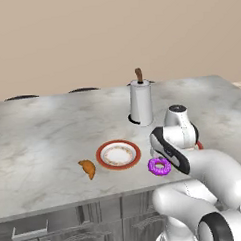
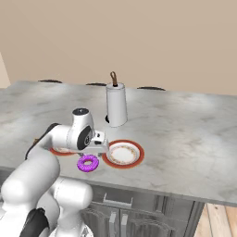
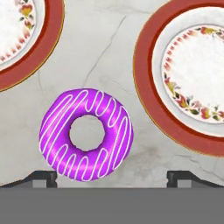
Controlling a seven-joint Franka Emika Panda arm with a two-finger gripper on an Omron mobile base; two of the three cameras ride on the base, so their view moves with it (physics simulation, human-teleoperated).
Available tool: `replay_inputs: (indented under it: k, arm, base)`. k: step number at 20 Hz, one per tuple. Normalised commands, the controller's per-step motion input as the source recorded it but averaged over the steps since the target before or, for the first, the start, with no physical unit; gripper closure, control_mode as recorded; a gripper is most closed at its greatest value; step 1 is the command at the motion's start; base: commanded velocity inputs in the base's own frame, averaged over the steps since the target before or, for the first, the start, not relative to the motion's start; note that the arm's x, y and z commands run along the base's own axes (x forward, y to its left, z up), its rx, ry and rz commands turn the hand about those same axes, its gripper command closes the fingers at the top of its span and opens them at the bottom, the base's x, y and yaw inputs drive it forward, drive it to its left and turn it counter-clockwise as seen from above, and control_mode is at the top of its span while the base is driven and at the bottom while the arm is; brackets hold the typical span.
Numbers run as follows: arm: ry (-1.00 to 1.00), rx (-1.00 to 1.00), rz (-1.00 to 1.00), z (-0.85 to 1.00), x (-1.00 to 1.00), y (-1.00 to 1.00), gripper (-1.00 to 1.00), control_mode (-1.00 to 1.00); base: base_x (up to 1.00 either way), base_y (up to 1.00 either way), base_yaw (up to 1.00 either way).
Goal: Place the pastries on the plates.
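The purple-frosted donut [image 3: 85, 134] lies flat on the marble counter between the two red-rimmed plates [image 3: 46, 52] [image 3: 148, 87]. My gripper [image 3: 114, 178] hovers just above it, open, its dark fingertips [image 3: 43, 177] spread wide and holding nothing. From the left base, the donut [image 1: 159, 166] sits right of one plate [image 1: 118, 154], and the golden croissant [image 1: 87, 168] lies on the counter left of that plate. The second plate [image 1: 199, 145] is mostly hidden behind my arm. From the right base, my gripper [image 2: 98, 147] hangs over the donut [image 2: 88, 163], beside a plate [image 2: 123, 153].
A tall white paper towel roll with a brown loop handle on top stands behind the plates, mid-counter. The counter's front edge [image 1: 72, 205] runs just in front of the donut and croissant, with drawers below. Bare marble stretches to the left and far back.
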Motion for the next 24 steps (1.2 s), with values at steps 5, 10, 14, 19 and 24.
replay_inputs:
  k: [5,10,14,19,24]
  arm:
    - [0.08,0.00,0.00,-0.30,0.25,0.00,-1.00,-1.00]
    - [0.06,0.00,0.00,-0.25,0.10,-0.03,-1.00,-1.00]
    - [0.04,0.00,0.00,-0.23,0.01,-0.05,-1.00,-1.00]
    - [0.04,0.00,0.00,-0.28,0.00,-0.01,-1.00,-1.00]
    - [0.02,0.00,0.00,-0.23,0.00,0.00,-1.00,-1.00]
  base:
    - [0.00,0.00,0.00]
    - [0.00,0.00,0.00]
    - [0.00,0.00,0.00]
    - [0.00,0.00,0.00]
    - [0.00,0.00,0.00]
